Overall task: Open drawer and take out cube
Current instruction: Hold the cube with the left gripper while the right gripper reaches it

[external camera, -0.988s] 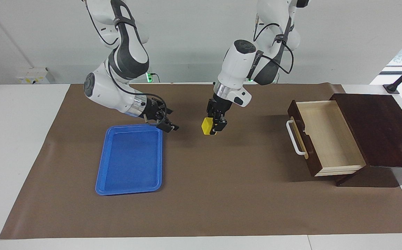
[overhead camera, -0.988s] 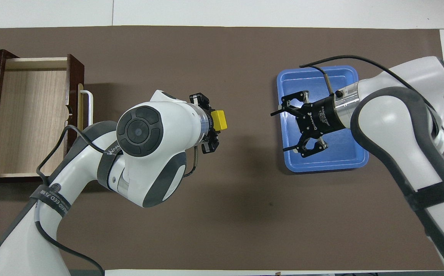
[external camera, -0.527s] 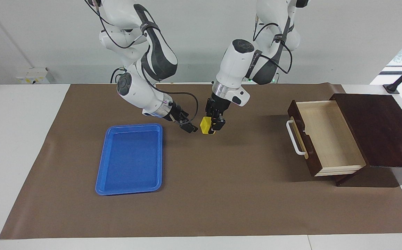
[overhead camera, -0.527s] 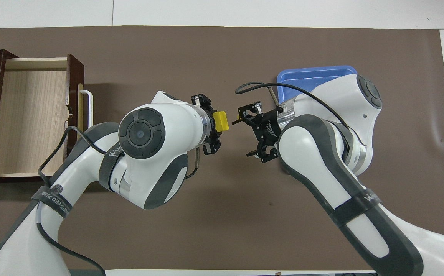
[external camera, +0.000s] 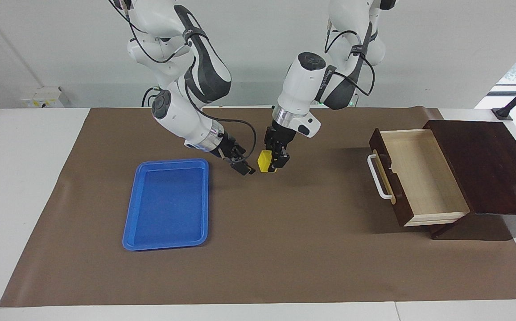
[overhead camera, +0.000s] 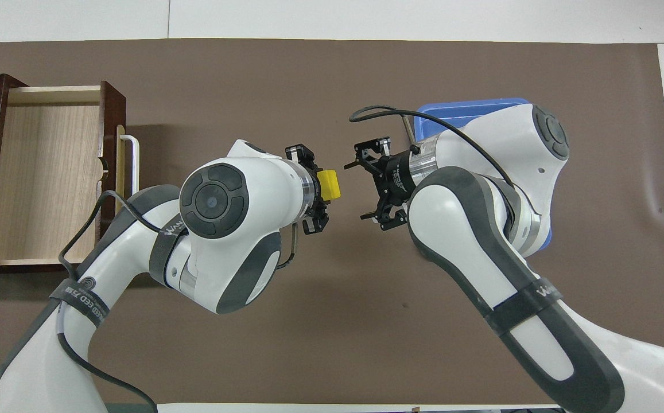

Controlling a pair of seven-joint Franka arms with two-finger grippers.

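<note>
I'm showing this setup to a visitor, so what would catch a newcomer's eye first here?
Probably the bright yellow cube, held up over the middle of the brown mat by the left gripper, with the right gripper open right beside it. Next, the drawer pulled open at the left arm's end, and the blue tray toward the right arm's end.

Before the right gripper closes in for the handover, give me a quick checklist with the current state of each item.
1. Left gripper shut on the yellow cube: ok.
2. Cube held clear above the brown mat: ok.
3. Right gripper open, facing the cube: ok.
4. Right gripper's fingers around the cube: not ok, short of it.
5. Drawer open, nothing seen inside: ok.
6. Blue tray free for a drop: ok.
</note>
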